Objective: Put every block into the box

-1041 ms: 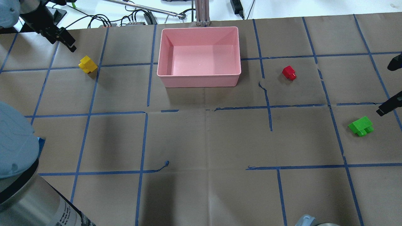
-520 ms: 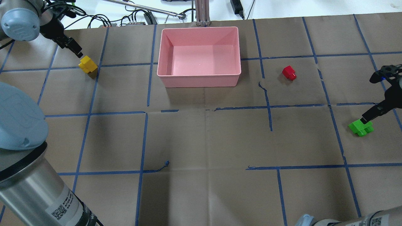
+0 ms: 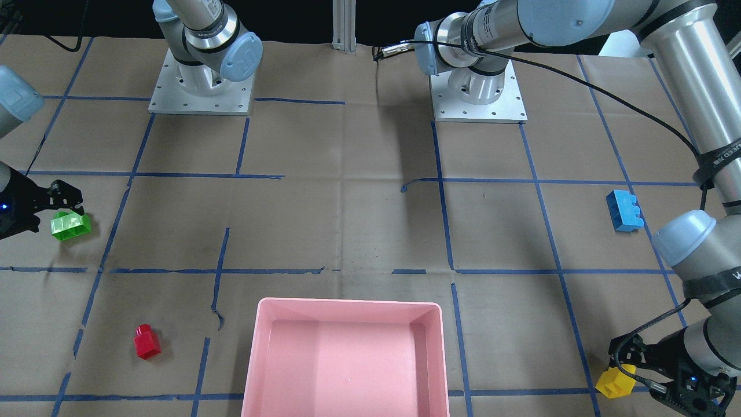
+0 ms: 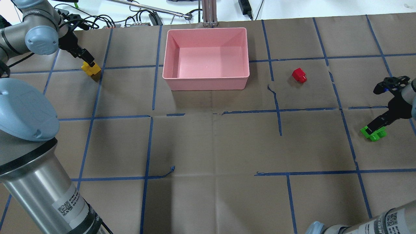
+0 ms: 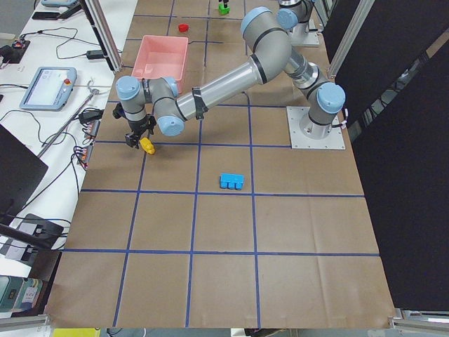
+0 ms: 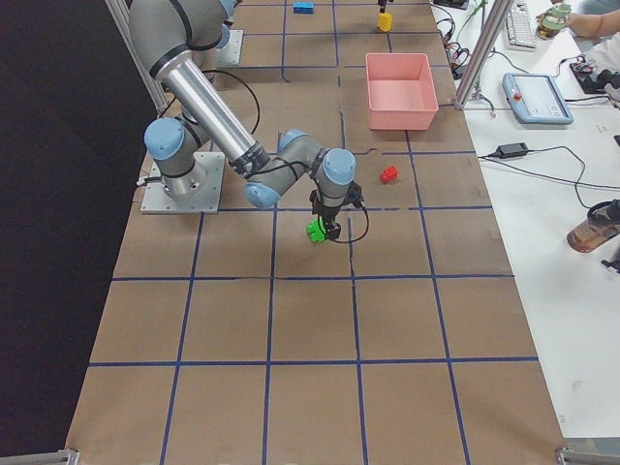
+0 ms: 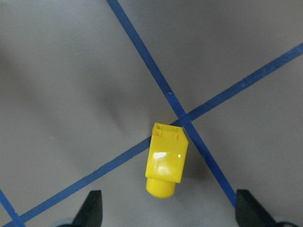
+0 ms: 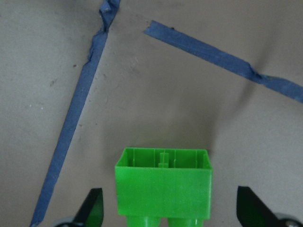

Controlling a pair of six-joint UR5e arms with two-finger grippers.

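Note:
The yellow block (image 4: 92, 68) lies on the table left of the pink box (image 4: 206, 83). My left gripper (image 4: 87, 61) is open and low over it; in the left wrist view the block (image 7: 165, 161) lies between the spread fingertips (image 7: 93, 208). The green block (image 4: 374, 133) lies at the far right. My right gripper (image 4: 373, 125) is open and straddles it (image 8: 163, 184). The red block (image 4: 299, 75) lies right of the box. The blue block (image 3: 624, 210) lies near the left arm and is hidden in the overhead view. The box is empty.
The table is covered in brown paper with a blue tape grid. Cables and a metal post (image 4: 208, 13) lie beyond the box at the far edge. The left arm's big elbow (image 4: 22, 110) fills the near left of the overhead view.
Both arms have come in from the table's sides and moved down. The left gripper is now over the yellow block, the right gripper over the green block. No block has moved.

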